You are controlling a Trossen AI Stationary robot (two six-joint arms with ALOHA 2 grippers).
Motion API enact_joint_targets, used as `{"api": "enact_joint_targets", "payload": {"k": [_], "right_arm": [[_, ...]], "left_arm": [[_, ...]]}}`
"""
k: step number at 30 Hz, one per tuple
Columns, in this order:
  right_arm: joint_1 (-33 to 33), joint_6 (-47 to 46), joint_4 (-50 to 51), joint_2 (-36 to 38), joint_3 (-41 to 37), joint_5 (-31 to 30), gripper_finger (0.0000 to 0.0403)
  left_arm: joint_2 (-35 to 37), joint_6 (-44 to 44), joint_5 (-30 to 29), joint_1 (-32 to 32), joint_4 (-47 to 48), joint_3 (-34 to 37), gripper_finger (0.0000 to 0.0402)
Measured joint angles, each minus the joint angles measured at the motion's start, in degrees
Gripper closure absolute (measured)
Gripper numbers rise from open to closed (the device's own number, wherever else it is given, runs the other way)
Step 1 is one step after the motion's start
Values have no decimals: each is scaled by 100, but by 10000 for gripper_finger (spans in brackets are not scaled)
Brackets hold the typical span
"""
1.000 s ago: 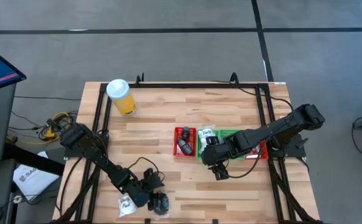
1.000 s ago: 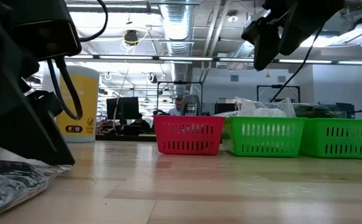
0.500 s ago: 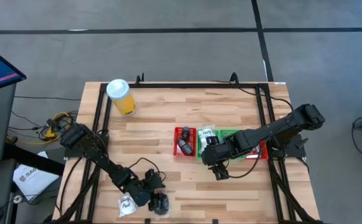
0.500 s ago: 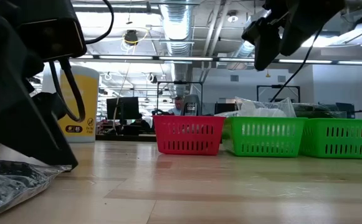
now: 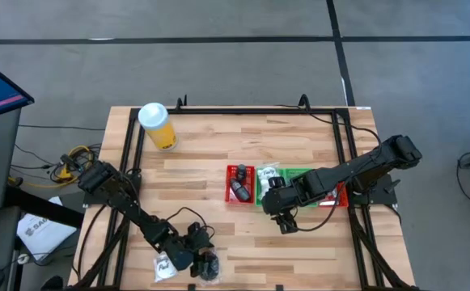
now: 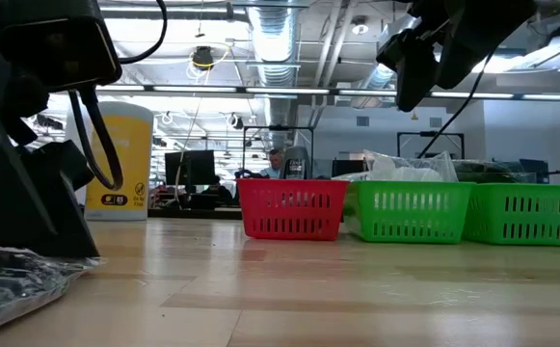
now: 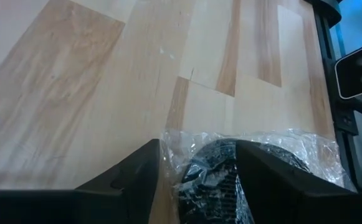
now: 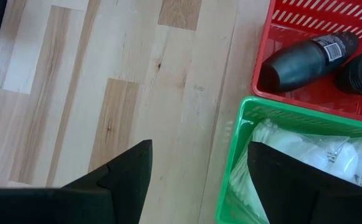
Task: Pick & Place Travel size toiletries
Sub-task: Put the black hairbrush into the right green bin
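Baskets (image 5: 287, 179) partly filled; left pincer (image 7: 196, 171) spread over the bagged black pieces (image 7: 230, 174), right pincer (image 8: 196, 171) spread, empty

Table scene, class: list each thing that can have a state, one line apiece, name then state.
Left tool: open, fingers either side of the clear bag.
Clear bag of black pieces: lying on the table, near edge.
White sachet: flat on the table beside the bag.
Right tool: open, empty, above the tray edge.
Red tray: holds dark bottles.
Green tray: holds white packets.
Yellow cylinder: upright, lid on.
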State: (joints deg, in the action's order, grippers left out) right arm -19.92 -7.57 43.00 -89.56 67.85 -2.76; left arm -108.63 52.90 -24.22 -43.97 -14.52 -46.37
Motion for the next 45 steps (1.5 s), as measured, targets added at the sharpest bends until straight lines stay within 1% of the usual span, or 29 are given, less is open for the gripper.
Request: {"api": "enact_joint_targets", "payload": {"k": [8,12,15,17,19,20,23,29,34,41,45], "right_arm": [[0,0,-2,0,0,0,154],[0,0,-4,0,0,0,154],[0,0,-2,0,0,0,154],[0,0,-2,0,0,0,154],[0,0,-2,0,0,0,154],[0,0,-2,0,0,0,154],[0,0,-2,0,0,0,154],[0,5,-2,0,0,0,154],[0,19,-1,0,0,0,154],[0,46,4,0,0,0,154],[0,48,7,0,0,0,154]], "left_arm": [[-254,-13,-110,-31,-138,-7,238],[-290,-68,-149,-55,-135,-7,269],[-296,-139,-154,-57,-92,0,304],[-300,-142,-156,-57,-85,4,336],[-303,-135,-157,-51,-67,4,377],[-303,-127,-148,-48,-62,8,389],[-307,-122,-129,-47,-59,9,398],[-129,-142,-26,-14,-67,9,401],[178,-562,288,-24,114,37,401],[212,-651,124,202,104,35,401],[220,-771,104,230,62,31,401]]}}
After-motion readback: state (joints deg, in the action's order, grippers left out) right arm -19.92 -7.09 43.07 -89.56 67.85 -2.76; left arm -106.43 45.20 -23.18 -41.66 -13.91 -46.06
